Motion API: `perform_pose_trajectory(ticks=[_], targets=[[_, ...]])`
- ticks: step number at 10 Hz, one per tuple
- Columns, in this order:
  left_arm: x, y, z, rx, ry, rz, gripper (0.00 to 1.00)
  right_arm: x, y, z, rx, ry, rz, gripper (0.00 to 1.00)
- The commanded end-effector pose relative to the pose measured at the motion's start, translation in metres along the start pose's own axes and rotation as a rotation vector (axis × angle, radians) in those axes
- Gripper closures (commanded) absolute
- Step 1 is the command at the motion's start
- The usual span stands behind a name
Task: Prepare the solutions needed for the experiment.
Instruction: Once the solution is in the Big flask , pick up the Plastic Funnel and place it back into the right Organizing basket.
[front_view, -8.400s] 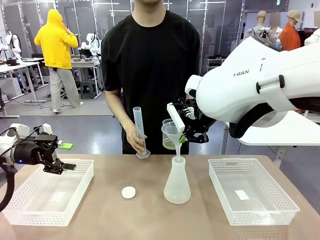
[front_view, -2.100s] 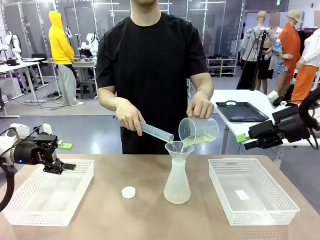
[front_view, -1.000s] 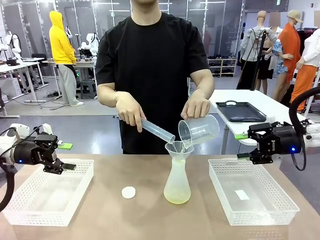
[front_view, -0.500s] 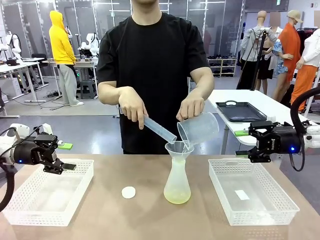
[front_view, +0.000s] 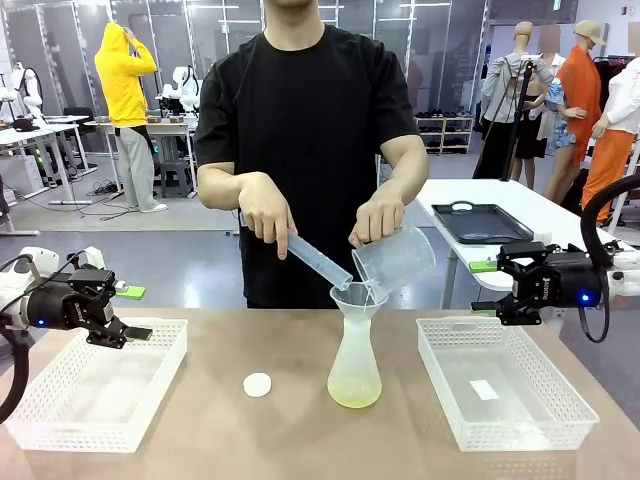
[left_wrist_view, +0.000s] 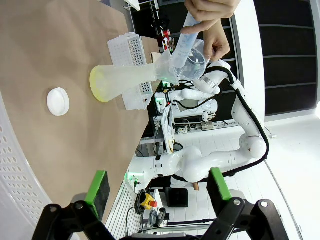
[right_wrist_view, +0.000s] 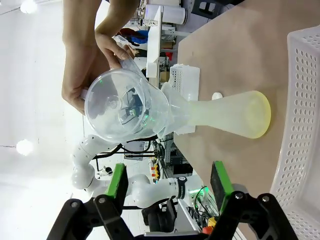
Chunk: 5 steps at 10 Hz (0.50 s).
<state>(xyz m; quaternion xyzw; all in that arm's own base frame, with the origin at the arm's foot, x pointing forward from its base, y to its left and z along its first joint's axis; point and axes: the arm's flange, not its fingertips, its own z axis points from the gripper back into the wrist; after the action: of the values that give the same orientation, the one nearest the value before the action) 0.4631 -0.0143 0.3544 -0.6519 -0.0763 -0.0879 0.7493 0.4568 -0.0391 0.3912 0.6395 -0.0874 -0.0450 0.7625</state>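
Observation:
A frosted conical flask (front_view: 354, 365) with a funnel (front_view: 357, 297) stands mid-table, and the pale yellow solutions (front_view: 354, 394) pool at its bottom. The person tips a graduated cylinder (front_view: 320, 261) and a clear beaker (front_view: 396, 261) into the funnel. My left gripper (front_view: 132, 313) hangs open and holds nothing over the left basket (front_view: 172, 323). My right gripper (front_view: 487, 288) hovers open, nothing in it, above the right basket (front_view: 480, 322). The left wrist view shows the flask (left_wrist_view: 127, 79) sideways beyond my open gripper (left_wrist_view: 158, 185). The right wrist view shows the flask (right_wrist_view: 225, 116) and beaker (right_wrist_view: 122, 110) past my open gripper (right_wrist_view: 169, 181).
A small white round cap (front_view: 257, 384) lies on the table left of the flask. A second table with a black tray (front_view: 482, 222) stands behind at the right. Bare tabletop lies between the two baskets around the flask.
The person has taken the beaker from my right gripper and now tips it and the cylinder into the funnel. My left gripper has stayed about where it was; my right gripper has opened and moved away to the right.

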Motion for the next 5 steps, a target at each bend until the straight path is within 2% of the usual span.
perform_pose_trajectory(ticks=[1, 5], targets=[[0.0020, -0.0003, -0.0019, 0.007, -0.012, -0.001, 0.00, 0.0001, 0.0001, -0.0001, 0.000, 0.000, -0.001, 0.16], [0.0020, -0.0003, -0.0019, 0.007, -0.012, -0.001, 0.00, 0.0001, 0.0001, -0.0001, 0.000, 0.000, -0.001, 0.16]])
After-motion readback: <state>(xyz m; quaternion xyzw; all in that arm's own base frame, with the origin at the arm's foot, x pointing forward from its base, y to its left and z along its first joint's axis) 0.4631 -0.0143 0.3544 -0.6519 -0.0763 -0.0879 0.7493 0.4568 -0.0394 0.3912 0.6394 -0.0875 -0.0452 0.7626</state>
